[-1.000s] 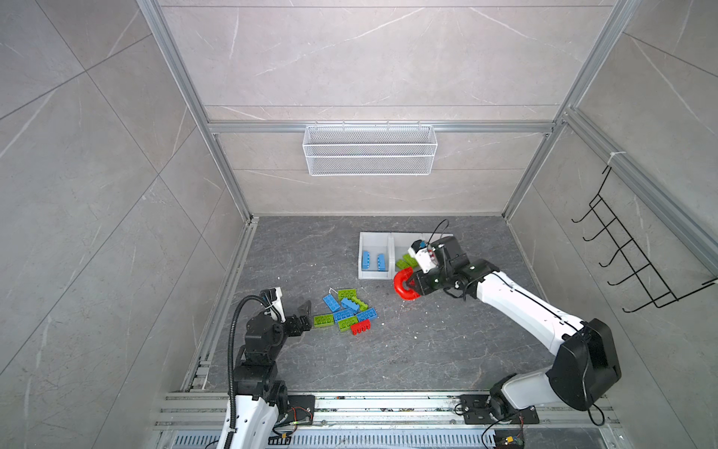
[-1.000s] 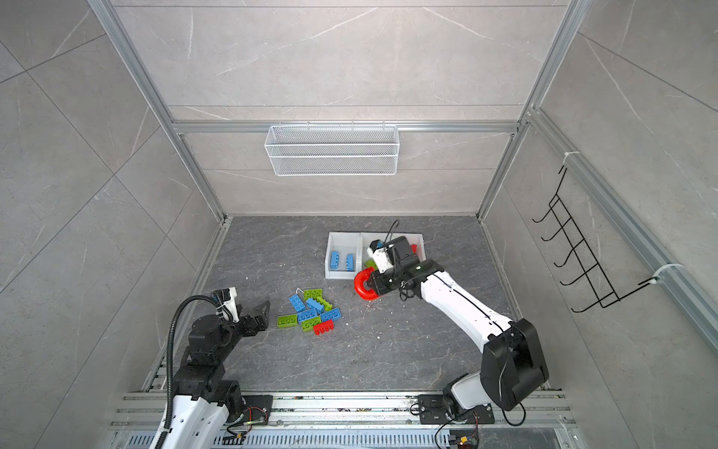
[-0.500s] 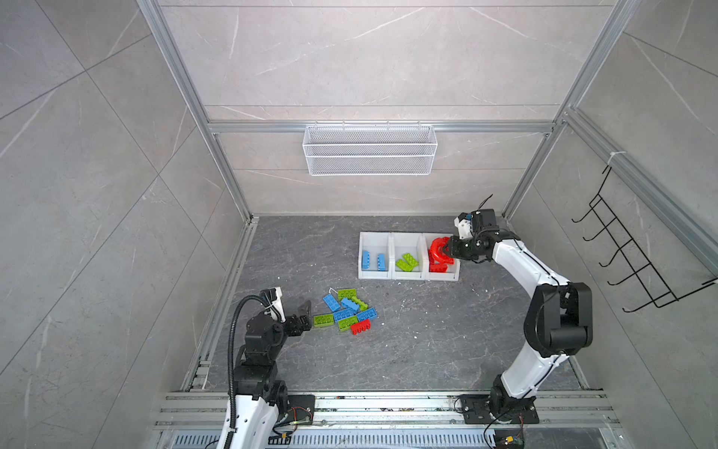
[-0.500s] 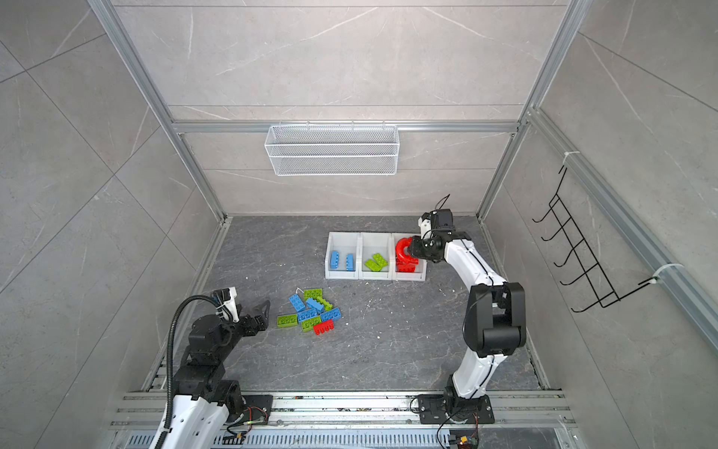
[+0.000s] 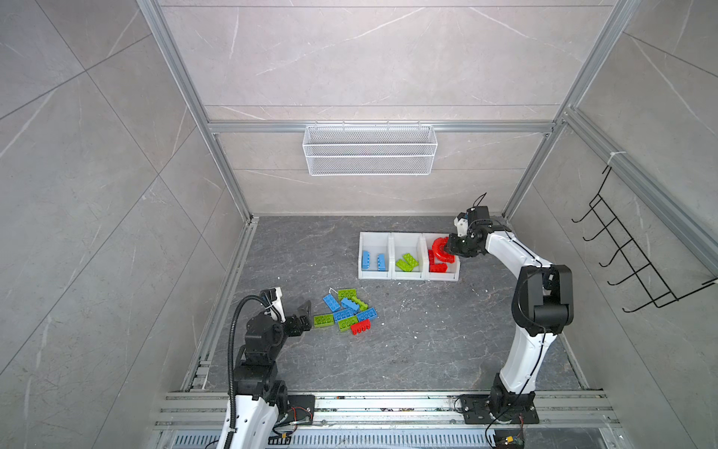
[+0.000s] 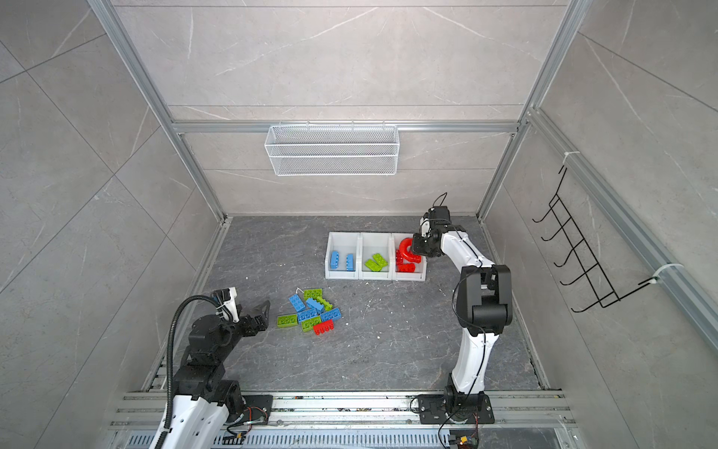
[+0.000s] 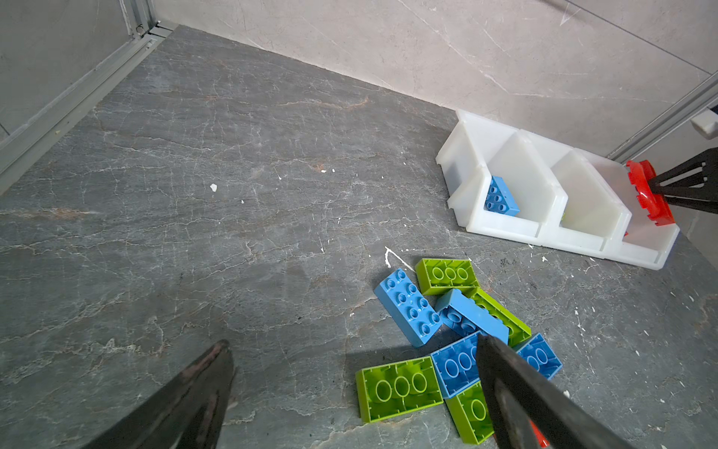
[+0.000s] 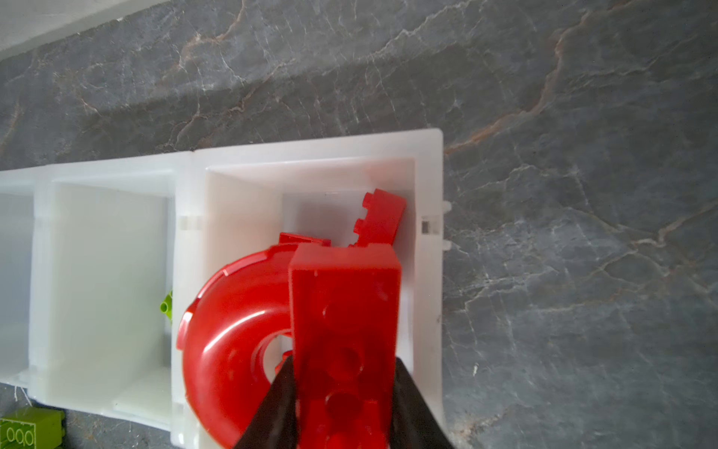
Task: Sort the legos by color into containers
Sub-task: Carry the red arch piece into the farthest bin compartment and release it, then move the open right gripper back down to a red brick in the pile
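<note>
Over the red end of the row of three joined white plastic bins (image 5: 373, 276): right gripper (image 5: 447, 250) is pinching the big red plastic arch piece (image 5: 438, 245) by one blocky end, jaws narrow on either side of it. In the right wrist view that end sits between the fingers (image 8: 277, 400). The curve of the arch hangs off sideways toward the middle bin and looks to overlap the divider wall. Small red studded bricks (image 8: 382, 217) lie below it in that compartment.

My read: this is the drop. I'd nudge toward the outer wall so the curve clears the divider, come down a bit, then open and pull straight up. If I release as is, the arch could land on the divider and tip into the green bin, or hang on the rim.

Left gripper (image 5: 305, 317) idle, jaws spread wide, just beside the loose pile of blue, green and red bricks (image 5: 347, 311), not touching any that I can see.
</note>
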